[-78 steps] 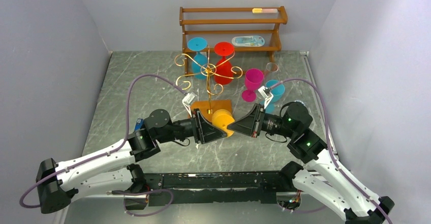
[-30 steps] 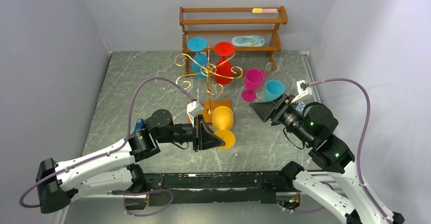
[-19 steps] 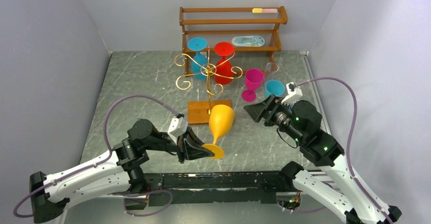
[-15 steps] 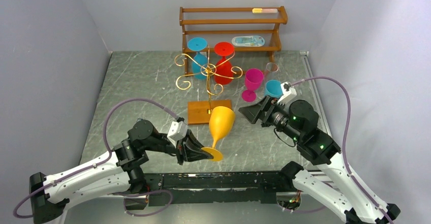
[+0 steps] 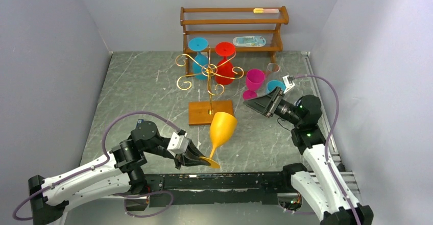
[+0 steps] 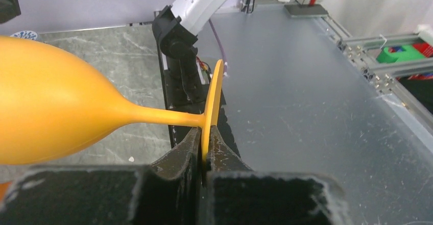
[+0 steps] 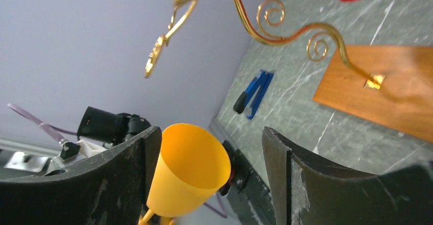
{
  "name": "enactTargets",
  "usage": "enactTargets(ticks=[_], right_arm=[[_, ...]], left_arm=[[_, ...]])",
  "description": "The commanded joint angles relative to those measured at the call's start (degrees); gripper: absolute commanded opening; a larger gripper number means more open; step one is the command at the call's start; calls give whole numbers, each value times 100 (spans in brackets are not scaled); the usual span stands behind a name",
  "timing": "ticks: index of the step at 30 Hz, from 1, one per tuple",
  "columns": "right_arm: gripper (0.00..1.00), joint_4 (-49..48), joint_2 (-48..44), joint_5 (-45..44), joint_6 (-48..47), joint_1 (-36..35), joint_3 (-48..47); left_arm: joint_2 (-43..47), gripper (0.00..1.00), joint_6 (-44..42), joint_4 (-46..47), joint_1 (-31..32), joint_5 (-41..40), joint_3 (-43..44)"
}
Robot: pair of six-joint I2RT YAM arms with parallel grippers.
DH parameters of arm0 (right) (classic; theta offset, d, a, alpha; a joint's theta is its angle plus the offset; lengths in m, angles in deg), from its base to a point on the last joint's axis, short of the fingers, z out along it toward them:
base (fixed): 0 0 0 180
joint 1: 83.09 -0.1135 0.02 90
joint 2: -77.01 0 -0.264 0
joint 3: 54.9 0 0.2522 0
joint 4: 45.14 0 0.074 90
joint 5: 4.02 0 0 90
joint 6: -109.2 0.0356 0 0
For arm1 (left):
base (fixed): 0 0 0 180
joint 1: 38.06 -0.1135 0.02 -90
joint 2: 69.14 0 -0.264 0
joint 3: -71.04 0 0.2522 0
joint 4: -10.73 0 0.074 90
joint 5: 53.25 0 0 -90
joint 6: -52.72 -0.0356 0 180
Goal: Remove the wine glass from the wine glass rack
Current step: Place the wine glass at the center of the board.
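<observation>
- We see the left end effector [image 5: 198, 158] closed tight on the rim of the orange wine glass's [image 5: 222, 127] foot. The left wrist view shows the thin foot disc pinched edge-on between the two fingers [image 6: 190, 144].
- The wine glass is off the wine glass rack [image 5: 209, 71]. It is held in the air roughly level, with the foot toward the front edge of the surface [image 5: 138, 82] and the bowl pointing away toward the rack's wooden base [image 5: 200, 114].
- The bowl's mouth is well above the height of that base, and the two do not touch.
- The foot is held well above the surface.
- The right end effector [image 5: 254, 106] is spread wide and holds nothing. It hovers to the right of the rack and points toward it, well apart from the orange glass.
- In the right wrist view we look between its fingers [image 7: 278, 158] into the glass's open mouth, with the gold scroll arms above.
- A blue glass [image 5: 199, 61] and a red glass [image 5: 224, 72] hang upside down on the rack.
- A magenta glass [image 5: 254, 79] stands upright on the surface to the right of the rack.
- A brown wooden shelf [image 5: 232, 21] stands against the back wall.
</observation>
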Motion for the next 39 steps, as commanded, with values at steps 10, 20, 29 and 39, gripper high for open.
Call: enactTargets(ticks=[10, 20, 29, 39], right_arm=[[71, -974, 272, 2572, 629, 392, -121], [64, 772, 396, 2371, -308, -2, -682], [57, 175, 541, 2118, 271, -928, -778], [42, -15, 704, 1919, 271, -1765, -765]], left_arm=[[-382, 5, -989, -208, 9, 741, 307], [-588, 5, -1329, 45, 9, 1270, 358], [-487, 5, -1312, 80, 9, 1210, 387], [-494, 5, -1415, -289, 9, 1118, 576]])
